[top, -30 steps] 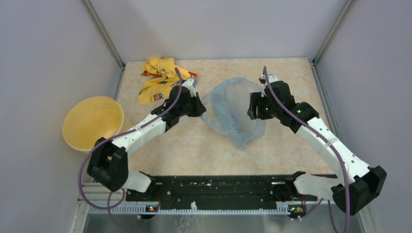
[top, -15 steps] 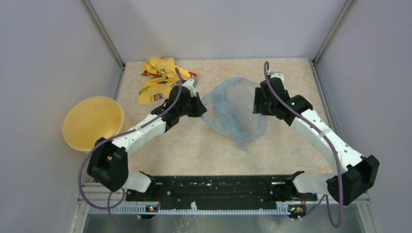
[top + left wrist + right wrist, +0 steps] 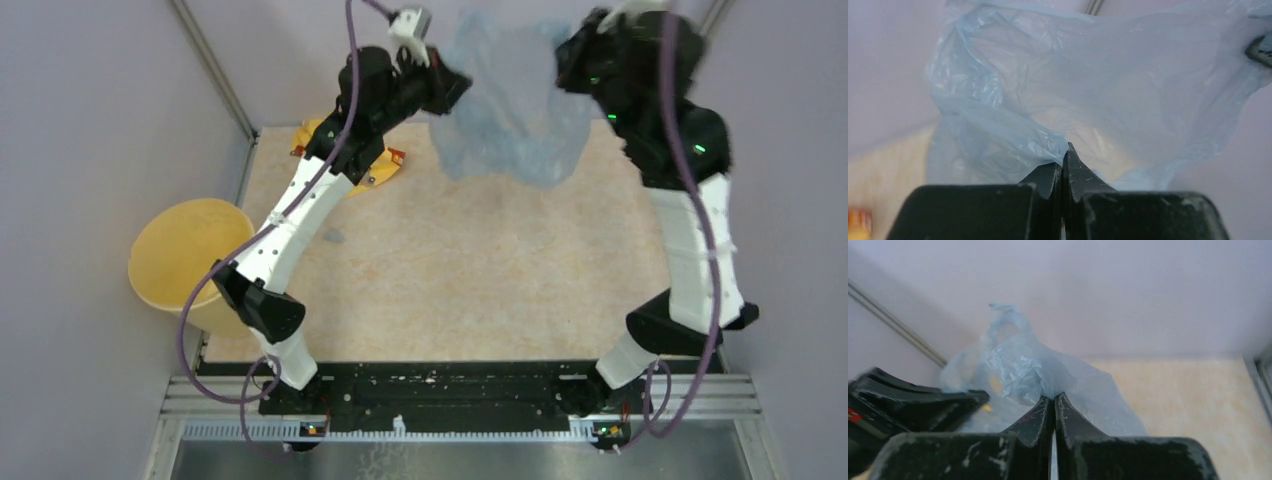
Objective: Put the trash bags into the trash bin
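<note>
The thin translucent pale blue plastic bag hung crumpled in mid-air, pinched by my left claw and right claw. The round pale yellow plastic bin stood mouth-up, well apart to its left.

- We see soft, even, bright light from above in the top view; the table carries only faint shadows and no glare.
- At the far edge the right arm and the bag look smeared, while the near parts are sharp.
- In the left wrist view the bag glows, lit through, with crisp creases; the dark left fingers close to the lens are soft.
- In the right wrist view we find the bag slightly soft, the right fingers dark, and the walls flat and shadowless.
</note>
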Controlling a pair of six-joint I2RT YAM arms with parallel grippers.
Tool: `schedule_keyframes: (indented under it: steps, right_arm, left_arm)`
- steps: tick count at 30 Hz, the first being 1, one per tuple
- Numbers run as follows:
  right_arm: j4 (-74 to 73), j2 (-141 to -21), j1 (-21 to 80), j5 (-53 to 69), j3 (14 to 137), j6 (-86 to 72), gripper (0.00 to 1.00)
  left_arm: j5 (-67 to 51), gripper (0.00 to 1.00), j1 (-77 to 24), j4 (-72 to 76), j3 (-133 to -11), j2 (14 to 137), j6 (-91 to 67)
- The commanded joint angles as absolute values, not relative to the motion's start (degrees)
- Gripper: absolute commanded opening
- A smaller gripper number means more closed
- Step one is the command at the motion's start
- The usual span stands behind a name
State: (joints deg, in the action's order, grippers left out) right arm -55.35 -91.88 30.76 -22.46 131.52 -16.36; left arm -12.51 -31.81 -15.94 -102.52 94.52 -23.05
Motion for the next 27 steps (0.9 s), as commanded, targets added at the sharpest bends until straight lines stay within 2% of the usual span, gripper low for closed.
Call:
schedule_keyframes:
  steps: [1,2,4,5,7,9,11,13,15,17,21,22,24,27]
  right_arm:
    - [-41.52,-81.91,31.46,-14.07,144.1,-8.47,0.0]
    - [-35.02,-76.67,31.46,-12.76,131.81,-8.07,0.0]
    - [-26.03,-68.49,31.46,-12.93,109.66,-8.82,0.0]
    - [-24.71,-67.78,31.44,-13.4,99.92,-9.84,0.0]
    - [-23.43,-70.0,31.46,-10.95,82.2,-13.45,0.0]
    - [-23.51,-73.07,32.25,-6.02,70.19,-18.01,0.0]
    - [-21.13,-70.03,34.53,-7.05,62.41,-20.2,0.0]
    - [-23.38,-65.17,34.79,-7.76,64.91,-20.1,0.0]
    - [-29.19,-63.35,34.88,-8.14,78.67,-18.07,0.0]
    - [-33.92,-64.83,34.87,-8.14,97.23,-15.05,0.0]
    - [-37.32,-71.99,34.85,-9.02,131.96,-11.21,0.0]
    - [-36.5,-72.4,34.88,-8.81,134.7,-11.17,0.0]
    - [-32.4,-70.44,34.84,-7.22,130.2,-11.94,0.0]
    - [-25.48,-65.87,34.88,-7.66,109.93,-14.0,0.0]
  left_arm:
    - [-9.74,0.0,-41.7,-14.94,-140.0,97.54,-10.62]
    - [-7.26,0.0,-42.35,-13.43,-134.83,95.63,-8.93]
    - [-1.31,0.0,-42.36,-9.49,-116.08,91.36,-6.49]
    - [2.65,0.0,-42.01,-8.89,-106.26,90.88,-6.32]
    - [2.75,0.0,-40.11,-13.97,-94.2,93.3,-11.14]
    - [-0.99,0.0,-39.63,-18.85,-85.69,93.95,-15.5]
    - [-4.12,0.0,-40.0,-15.36,-75.98,89.21,-15.87]
    - [-4.65,0.0,-40.07,-12.87,-72.22,82.11,-15.48]
    - [-4.99,0.0,-40.2,-13.71,-76.49,76.39,-15.26]
    - [-5.93,0.0,-40.99,-14.89,-89.09,74.15,-13.88]
    - [-6.31,0.0,-42.84,-15.13,-114.51,78.5,-11.35]
    - [-6.36,0.0,-42.93,-14.15,-117.12,79.22,-11.15]
    - [-4.83,0.0,-42.98,-12.08,-117.15,79.55,-10.29]
    - [1.68,0.0,-42.98,-11.57,-107.43,78.98,-8.76]
